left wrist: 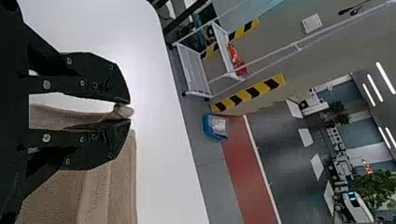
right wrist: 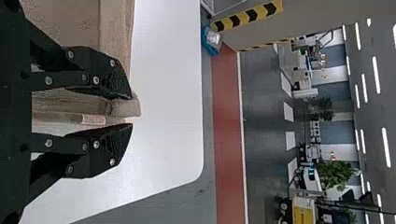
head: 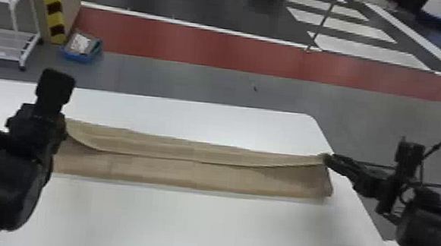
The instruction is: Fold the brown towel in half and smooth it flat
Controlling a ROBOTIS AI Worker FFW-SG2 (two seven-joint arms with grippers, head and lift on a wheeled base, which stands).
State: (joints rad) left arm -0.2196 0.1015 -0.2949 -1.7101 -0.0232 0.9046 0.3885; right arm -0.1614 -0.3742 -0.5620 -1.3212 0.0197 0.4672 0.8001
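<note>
White tabletop [head: 184, 228] forms the foreground. Beyond it, the brown towel [head: 188, 175] lies crosswise as a long, narrow strip, its near edge almost straight. Over its far part runs an upper layer [head: 190, 153], whose front edge sags in a shallow curve between the two ends. At the towel's far corners stand the grippers. The left gripper [left wrist: 130, 111] pinches a small tuft of cloth between its fingertips; the right gripper [right wrist: 131, 111] has its fingers spread a little, one on either side of the bunched corner, a slight gap showing beside the cloth. Farther off come the table's back edge, grey floor, a blue tray [head: 80, 58] and a red floor strip [head: 199, 50].

The step in hand appears to be the fold itself, with smoothing still to be done. The next move probably calls for a sure hold, or a clean release, at the right corner, for the left corner to be matched to it, and for the curved edge to be drawn straight before pressing flat.
</note>
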